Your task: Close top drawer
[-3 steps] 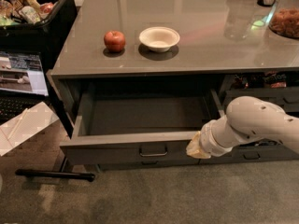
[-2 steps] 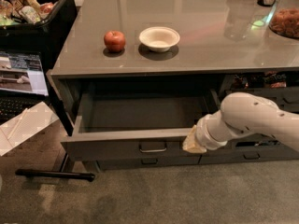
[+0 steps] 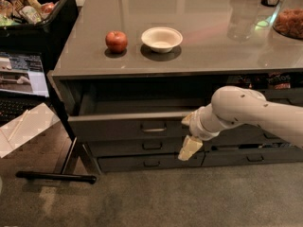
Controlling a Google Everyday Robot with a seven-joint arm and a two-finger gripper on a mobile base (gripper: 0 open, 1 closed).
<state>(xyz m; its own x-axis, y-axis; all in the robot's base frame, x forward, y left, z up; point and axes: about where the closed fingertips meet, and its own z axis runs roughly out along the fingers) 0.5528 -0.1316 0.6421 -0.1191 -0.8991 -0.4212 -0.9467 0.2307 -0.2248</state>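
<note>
Notably | top drawer (image 3: 118, 126) stood part-open under the counter (image 3: 213, 56) | gripper (image 3: 183, 137) sat at 3 o'clock of the handle (image 3: 154, 126), jaws apart, holding nothing | risk: an off-centre push could skew and jam it.

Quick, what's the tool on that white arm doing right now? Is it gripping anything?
Tool: open, holding nothing, set against the right end of the top drawer's front.
</note>
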